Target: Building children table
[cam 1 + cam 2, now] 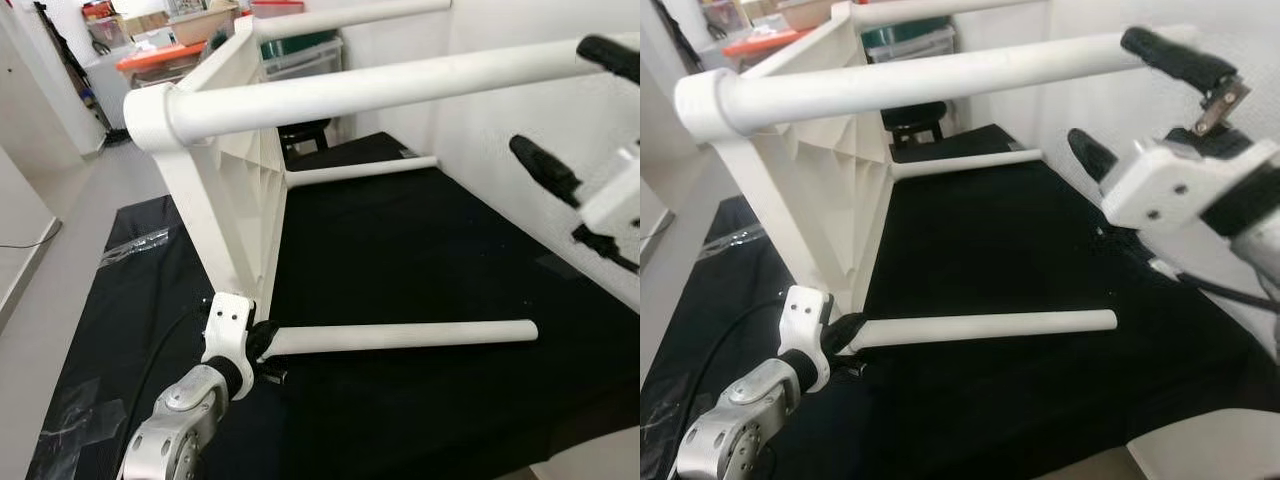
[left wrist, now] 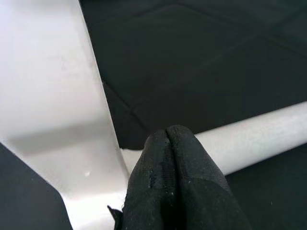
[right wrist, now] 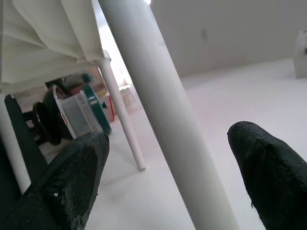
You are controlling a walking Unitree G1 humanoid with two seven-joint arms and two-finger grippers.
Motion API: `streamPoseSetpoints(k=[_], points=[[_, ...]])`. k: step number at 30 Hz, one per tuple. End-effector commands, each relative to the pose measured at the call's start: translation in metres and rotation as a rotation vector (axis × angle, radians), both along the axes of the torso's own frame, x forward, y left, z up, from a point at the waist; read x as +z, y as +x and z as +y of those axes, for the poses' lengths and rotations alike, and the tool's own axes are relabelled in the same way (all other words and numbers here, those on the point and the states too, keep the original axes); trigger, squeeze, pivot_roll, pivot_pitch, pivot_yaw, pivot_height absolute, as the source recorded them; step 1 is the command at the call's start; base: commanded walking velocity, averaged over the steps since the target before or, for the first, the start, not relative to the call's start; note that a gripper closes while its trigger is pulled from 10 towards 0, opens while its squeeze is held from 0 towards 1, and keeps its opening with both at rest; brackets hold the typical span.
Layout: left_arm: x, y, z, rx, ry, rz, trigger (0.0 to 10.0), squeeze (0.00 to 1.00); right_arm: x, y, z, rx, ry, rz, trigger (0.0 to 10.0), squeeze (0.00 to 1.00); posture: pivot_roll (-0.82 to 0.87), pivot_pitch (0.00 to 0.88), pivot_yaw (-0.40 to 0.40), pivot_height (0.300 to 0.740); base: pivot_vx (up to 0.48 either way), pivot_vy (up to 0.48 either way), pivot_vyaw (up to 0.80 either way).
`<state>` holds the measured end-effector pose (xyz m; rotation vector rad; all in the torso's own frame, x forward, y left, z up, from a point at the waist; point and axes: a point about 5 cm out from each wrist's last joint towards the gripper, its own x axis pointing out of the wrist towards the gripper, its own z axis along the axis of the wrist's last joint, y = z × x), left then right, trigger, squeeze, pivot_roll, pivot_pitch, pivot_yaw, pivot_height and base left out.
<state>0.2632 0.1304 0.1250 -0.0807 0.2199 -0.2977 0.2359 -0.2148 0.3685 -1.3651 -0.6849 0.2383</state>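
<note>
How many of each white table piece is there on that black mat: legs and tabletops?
Table legs: 4: upper near, upper far, lower far, lower near, which the left gripper touches at its base.
Tabletop, standing on edge: 1
Total: 5

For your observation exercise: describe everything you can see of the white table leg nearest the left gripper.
The white table leg is a smooth, round, plastic-looking tube with a blunt free end. It runs level just above the black mat, its base meeting the lower corner of the white tabletop, which stands on edge. The left gripper, fingers shut, presses at that base.
</note>
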Motion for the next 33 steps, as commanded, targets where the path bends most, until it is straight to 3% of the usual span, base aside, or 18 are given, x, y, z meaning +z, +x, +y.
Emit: streamPoseSetpoints(k=[1, 2, 11, 16, 17, 18, 19, 29, 33], points=[[-0.003, 0.001, 0.006, 0.028, 0.016, 0.009, 6.5, 0.0, -0.006, 0.005, 0.006, 0.007, -0.013, 0.025, 10.0, 0.0, -0.13, 0.021, 0.125, 0.74, 0.0, 0.0, 0.0], [-0.001, 0.002, 0.004, 0.036, 0.015, -0.001, 10.0, 0.0, -0.002, 0.016, 0.01, -0.002, -0.003, 0.0, 10.0, 0.0, -0.11, 0.019, 0.109, 0.74, 0.0, 0.0, 0.0], [0.0, 0.0, 0.003, 0.055, 0.006, -0.019, 10.0, 0.0, 0.015, 0.04, 0.001, -0.102, -0.007, -0.035, 10.0, 0.0, -0.12, 0.025, 0.084, 0.74, 0.0, 0.0, 0.0], [-0.002, -0.001, 0.004, 0.09, -0.014, -0.01, 10.0, 0.0, 0.019, 0.051, 0.005, -0.101, -0.023, -0.025, 9.9, 0.0, -0.11, 0.029, 0.064, 0.74, 0.0, 0.0, 0.0], [-0.003, -0.001, 0.006, 0.107, -0.023, -0.002, 10.0, 0.0, 0.019, 0.053, 0.007, -0.1, -0.023, -0.018, 3.7, 0.0, -0.1, 0.029, 0.058, 0.74, 0.0, 0.0, 0.0], [-0.004, -0.001, 0.008, 0.118, -0.029, 0.003, 10.0, 0.0, 0.018, 0.055, 0.007, -0.1, -0.023, -0.014, 3.7, 0.0, -0.1, 0.029, 0.058, 0.74, 0.0, 0.0, 0.0], [-0.006, -0.001, 0.011, 0.142, -0.04, 0.018, 10.0, 0.0, 0.018, 0.057, 0.007, -0.104, -0.02, -0.009, 0.0, 0.0, -0.1, 0.032, 0.051, 0.74, 0.0, 0.0, 0.0], [-0.01, 0.004, 0.028, 0.238, -0.066, 0.034, 10.0, 0.0, 0.02, 0.061, 0.008, -0.092, -0.014, -0.003, 0.0, 0.0, -0.11, 0.033, 0.044, 0.74, 0.0, 0.0, 0.0], [-0.004, 0.017, 0.036, 0.241, -0.075, -0.034, 10.0, 0.0, 0.014, 0.061, 0.01, -0.067, 0.016, 0.037, 0.0, 0.0, -0.12, 0.033, 0.039, 0.74, 0.0, 0.0, 0.0]])
